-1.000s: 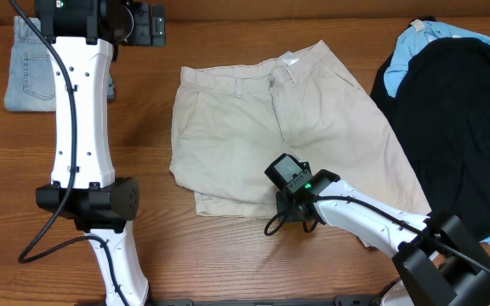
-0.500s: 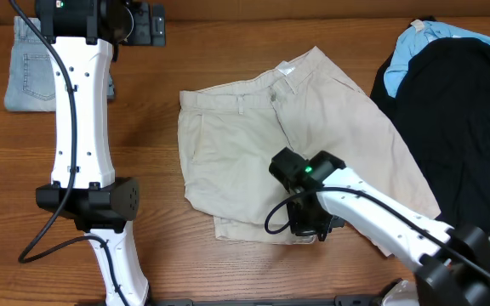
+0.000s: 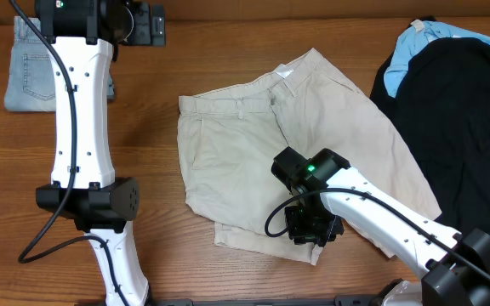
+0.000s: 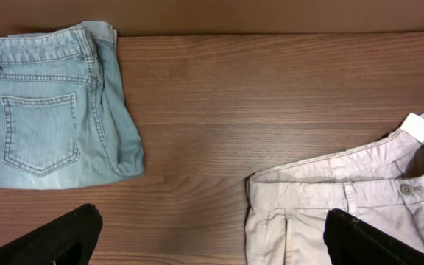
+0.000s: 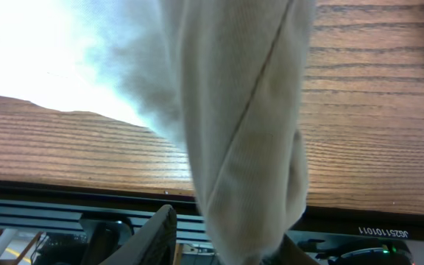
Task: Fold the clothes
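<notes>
Khaki shorts [image 3: 245,161]: lie spread near the middle of the table [image 3: 151,119], front side up, with the waistband toward the far edge and slanted; button and fly show
White label [image 4: 420,126]: sewn inside the shorts' waistband, at its raised far corner
Shorts' near hem: bunched and lifted off the wood where the right gripper meets it; the rest of the cloth lies flat
Right gripper [image 3: 311,228]: at the near hem of the shorts, its arm reaching in from the near right corner
Right fingers [image 5: 162,234]: a twisted fold of the shorts' cloth stands between them and rises up past the wrist camera; one finger shows just beside the fold and the other at its other side, but I cannot tell whether they press on the cloth
Left gripper [image 4: 212,243]: hangs high, beyond the shorts' far left corner, over bare wood
Left fingers [image 4: 59,239]: spread wide apart, nothing between them
Folded jeans [image 3: 25,68]: pale blue denim, back pocket up, well apart from the shorts on their left
Black garment [image 3: 462,127]: a loose heap just beside the shorts on their right
Light-blue garment [image 3: 415,47]: partly under the black garment's far edge, near the shorts' far right corner
</notes>
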### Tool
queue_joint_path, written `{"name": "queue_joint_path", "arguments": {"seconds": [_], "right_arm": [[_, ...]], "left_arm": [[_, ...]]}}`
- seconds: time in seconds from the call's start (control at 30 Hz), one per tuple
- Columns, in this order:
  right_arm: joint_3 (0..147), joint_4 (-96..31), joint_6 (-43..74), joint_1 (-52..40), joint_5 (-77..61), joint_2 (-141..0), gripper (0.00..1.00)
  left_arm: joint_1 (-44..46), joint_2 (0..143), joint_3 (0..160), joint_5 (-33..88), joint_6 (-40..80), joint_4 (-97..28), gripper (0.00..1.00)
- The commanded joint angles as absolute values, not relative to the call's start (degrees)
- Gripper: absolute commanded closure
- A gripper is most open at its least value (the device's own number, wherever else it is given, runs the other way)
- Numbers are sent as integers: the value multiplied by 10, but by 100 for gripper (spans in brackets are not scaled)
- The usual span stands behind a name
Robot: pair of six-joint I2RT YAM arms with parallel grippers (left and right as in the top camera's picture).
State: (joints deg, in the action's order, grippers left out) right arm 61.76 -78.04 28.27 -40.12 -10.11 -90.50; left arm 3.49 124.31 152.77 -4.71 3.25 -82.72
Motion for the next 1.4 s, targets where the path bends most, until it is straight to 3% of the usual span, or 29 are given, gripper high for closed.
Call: {"name": "queue_joint_path", "arguments": {"seconds": [0.0,0.37,0.7,1.07,1.2,1.37], "right_arm": [[614,-779,283,-402,-106,-896,65],[595,-626,162,-477,-162,-896,55],[610,-569,156,-504,-107,-896,48],[700,-590,204,-269,-101,-875,40],[782,-622,187,-153,-102,-865,32],[864,-654,159,-42,-110,-865,30]], "left_arm": [[34,1251,1527,-45,12,-827,0],[34,1253,1513,-45,13,-817,0],[34,1254,1501,-44,13,-818,0],[60,1254,1423,107,-109,-803,3],[107,1254,1337,138,-171,-752,2],[187,1254,1249,150,-222,-654,1]]}}
